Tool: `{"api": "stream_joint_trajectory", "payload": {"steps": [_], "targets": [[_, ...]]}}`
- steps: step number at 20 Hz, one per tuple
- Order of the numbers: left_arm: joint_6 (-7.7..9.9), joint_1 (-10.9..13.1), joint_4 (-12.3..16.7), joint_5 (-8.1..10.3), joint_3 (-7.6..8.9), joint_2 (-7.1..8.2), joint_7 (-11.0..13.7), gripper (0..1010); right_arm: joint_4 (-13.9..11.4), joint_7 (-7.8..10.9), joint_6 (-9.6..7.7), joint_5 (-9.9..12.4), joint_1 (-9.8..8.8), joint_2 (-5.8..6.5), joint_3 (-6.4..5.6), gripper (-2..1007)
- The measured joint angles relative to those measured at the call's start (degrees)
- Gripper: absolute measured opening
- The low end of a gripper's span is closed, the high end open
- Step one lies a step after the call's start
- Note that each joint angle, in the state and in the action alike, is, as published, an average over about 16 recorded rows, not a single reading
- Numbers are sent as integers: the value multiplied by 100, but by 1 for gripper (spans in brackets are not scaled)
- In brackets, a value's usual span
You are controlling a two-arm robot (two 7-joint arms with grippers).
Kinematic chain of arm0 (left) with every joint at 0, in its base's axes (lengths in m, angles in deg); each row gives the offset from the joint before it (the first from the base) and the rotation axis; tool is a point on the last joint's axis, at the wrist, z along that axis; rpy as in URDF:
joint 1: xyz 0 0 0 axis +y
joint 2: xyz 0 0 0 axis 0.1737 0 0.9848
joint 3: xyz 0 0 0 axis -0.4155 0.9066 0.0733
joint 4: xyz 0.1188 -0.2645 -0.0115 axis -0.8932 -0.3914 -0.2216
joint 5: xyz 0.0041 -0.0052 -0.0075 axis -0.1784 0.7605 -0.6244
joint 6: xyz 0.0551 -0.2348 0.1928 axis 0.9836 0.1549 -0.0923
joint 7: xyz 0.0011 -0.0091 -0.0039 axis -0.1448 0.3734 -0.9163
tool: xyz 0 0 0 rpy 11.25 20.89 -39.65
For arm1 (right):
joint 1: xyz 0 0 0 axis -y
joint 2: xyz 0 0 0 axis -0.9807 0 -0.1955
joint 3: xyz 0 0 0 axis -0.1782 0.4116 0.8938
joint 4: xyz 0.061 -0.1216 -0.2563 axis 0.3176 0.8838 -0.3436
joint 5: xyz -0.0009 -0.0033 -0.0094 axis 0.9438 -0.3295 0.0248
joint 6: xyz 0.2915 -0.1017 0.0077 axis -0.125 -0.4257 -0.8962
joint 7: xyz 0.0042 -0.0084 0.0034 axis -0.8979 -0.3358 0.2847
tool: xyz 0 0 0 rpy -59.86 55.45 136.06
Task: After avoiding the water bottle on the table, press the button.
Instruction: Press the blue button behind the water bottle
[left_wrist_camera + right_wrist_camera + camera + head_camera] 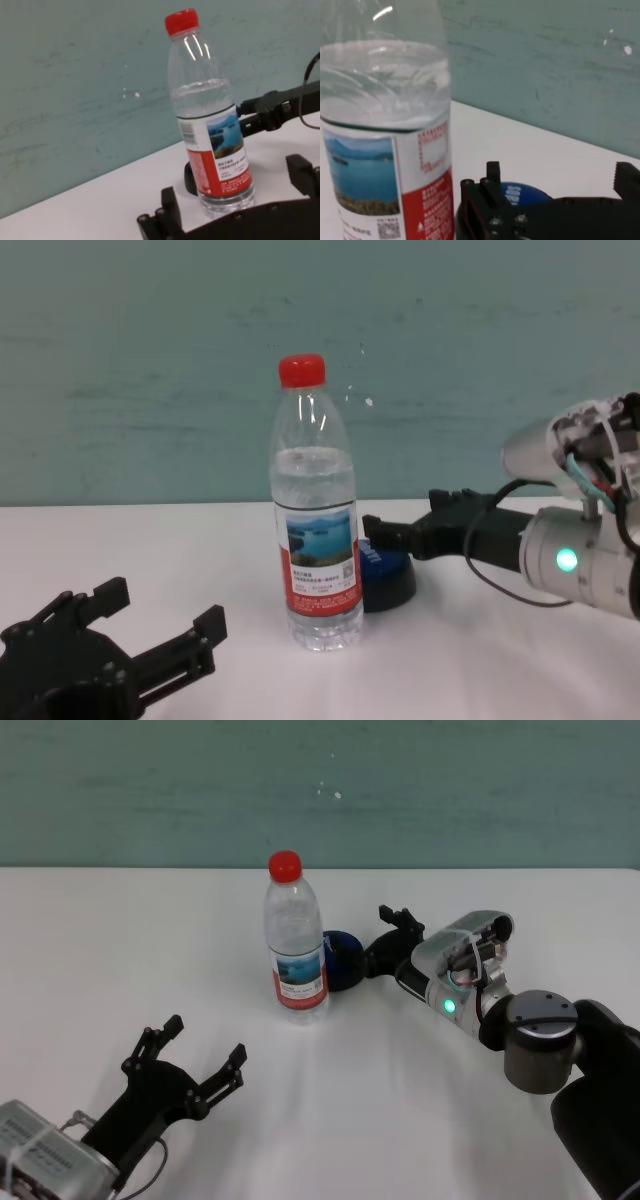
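Right arm: stretched forward and toward the left, forearm low over the table, a green light on the wrist.
Right gripper [392, 927]: fingers [492, 176] spread apart, holding nothing.
Left arm: at the near left, low, pointing forward and to the right.
Left gripper [205, 1043]: fingers [208, 625] wide apart, empty.
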Motion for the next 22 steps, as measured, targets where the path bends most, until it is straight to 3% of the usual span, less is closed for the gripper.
{"api": "stream_joint_trajectory", "payload": {"steps": [22], "targets": [[0,0,0,0,0,0,0,1000,242,-34,-14,41,116,-69,-67,1004]]}}
